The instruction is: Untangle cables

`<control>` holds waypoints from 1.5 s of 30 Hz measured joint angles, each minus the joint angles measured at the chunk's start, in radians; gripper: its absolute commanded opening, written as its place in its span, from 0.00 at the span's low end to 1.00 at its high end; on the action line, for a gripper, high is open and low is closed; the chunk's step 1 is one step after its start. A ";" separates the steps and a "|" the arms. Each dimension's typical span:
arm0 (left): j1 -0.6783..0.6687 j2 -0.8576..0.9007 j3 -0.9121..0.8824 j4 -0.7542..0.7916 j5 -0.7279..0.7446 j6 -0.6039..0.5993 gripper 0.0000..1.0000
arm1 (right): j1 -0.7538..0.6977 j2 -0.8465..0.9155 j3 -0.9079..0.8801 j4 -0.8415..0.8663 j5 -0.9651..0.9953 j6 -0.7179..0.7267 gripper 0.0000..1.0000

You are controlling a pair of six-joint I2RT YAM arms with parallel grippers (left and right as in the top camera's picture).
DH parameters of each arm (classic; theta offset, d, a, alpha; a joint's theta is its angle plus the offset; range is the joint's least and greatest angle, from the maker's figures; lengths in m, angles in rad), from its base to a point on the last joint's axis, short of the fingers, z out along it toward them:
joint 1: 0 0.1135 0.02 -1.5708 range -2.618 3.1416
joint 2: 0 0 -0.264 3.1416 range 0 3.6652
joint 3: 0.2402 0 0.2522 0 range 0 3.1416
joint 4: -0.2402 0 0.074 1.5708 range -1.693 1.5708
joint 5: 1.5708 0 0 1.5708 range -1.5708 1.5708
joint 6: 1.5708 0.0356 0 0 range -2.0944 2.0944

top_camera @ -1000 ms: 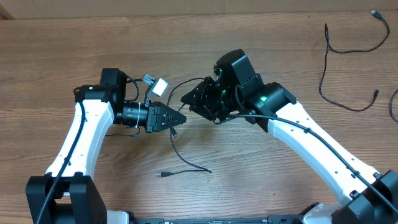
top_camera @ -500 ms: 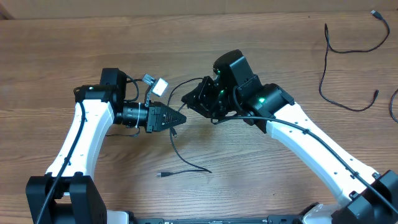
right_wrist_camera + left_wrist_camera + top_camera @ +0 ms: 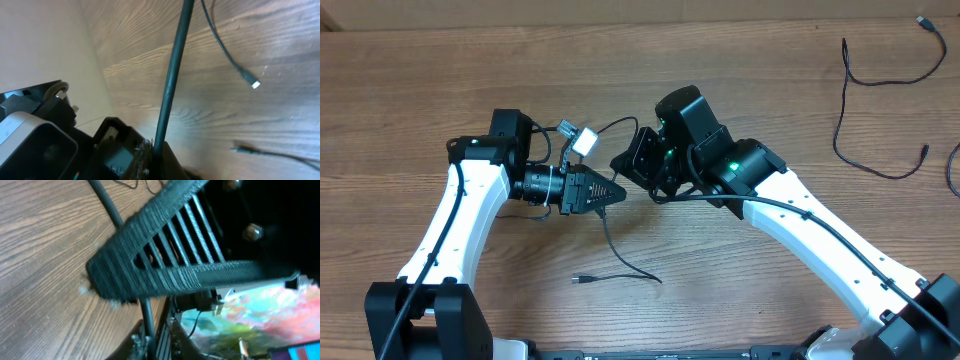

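**Describer:** Both arms have stayed nearly in place, and your right gripper (image 3: pixel 625 163) has pinched shut on the black cable (image 3: pixel 608 240).

**Operator:** And the left gripper (image 3: pixel 612 192)?

**Describer:** It meets the same cable, but I cannot tell its jaw gap. You can probably pull now. The tail trails toward six o'clock across the wooden table (image 3: pixel 420 80). Other cables (image 3: pixel 842 100) lie at two o'clock.

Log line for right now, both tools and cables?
left tool: grip unclear, beside cable | right tool: shut on cable | second cable: loose, far right
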 measured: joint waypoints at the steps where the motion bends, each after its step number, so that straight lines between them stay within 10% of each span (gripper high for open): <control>1: 0.000 0.000 0.001 -0.005 -0.006 -0.018 0.37 | -0.005 0.000 0.000 -0.016 0.010 -0.016 0.04; 6: 0.027 0.000 0.116 -0.190 -0.148 -0.077 0.41 | -0.088 -0.003 0.000 -0.126 0.067 -0.101 0.04; 14: 0.055 -0.099 0.406 -0.309 -0.449 -0.151 0.97 | -0.235 -0.153 0.000 -0.312 0.192 -0.282 0.04; 31: 0.055 -0.869 0.315 -0.306 -1.236 -0.799 1.00 | -0.187 -0.291 0.000 -0.375 0.272 -0.367 0.04; 45: 0.055 -0.978 0.240 -0.327 -1.328 -0.889 0.99 | -0.064 -0.410 -0.015 -0.438 0.353 -0.410 0.04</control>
